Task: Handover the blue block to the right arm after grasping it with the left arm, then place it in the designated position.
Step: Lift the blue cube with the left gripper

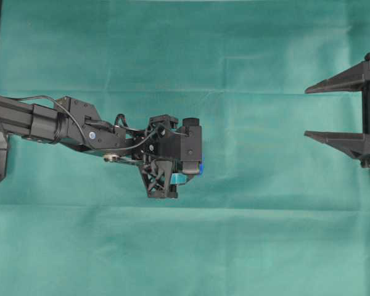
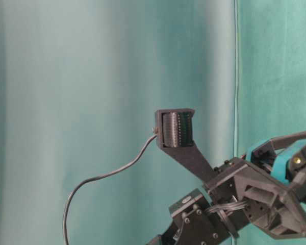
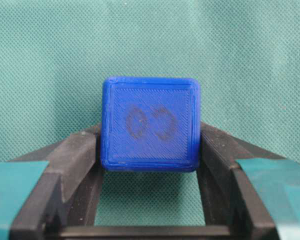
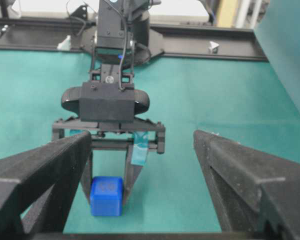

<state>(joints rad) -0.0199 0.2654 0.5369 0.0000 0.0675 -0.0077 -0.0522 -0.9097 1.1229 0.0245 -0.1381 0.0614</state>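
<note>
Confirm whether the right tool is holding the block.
No, the right tool stands open and empty; the block sits between the left tool's fingers.

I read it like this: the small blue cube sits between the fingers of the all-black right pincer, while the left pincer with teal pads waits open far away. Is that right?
Not quite: the pincers are swapped. The small blue cube sits between the fingers of the left pincer with teal pads, as the left wrist view shows. The all-black right pincer is the one waiting open far away, seen in the overhead view.

Left end effector (image 4: 107, 192) down, right end effector (image 1: 314, 111) agape
</note>
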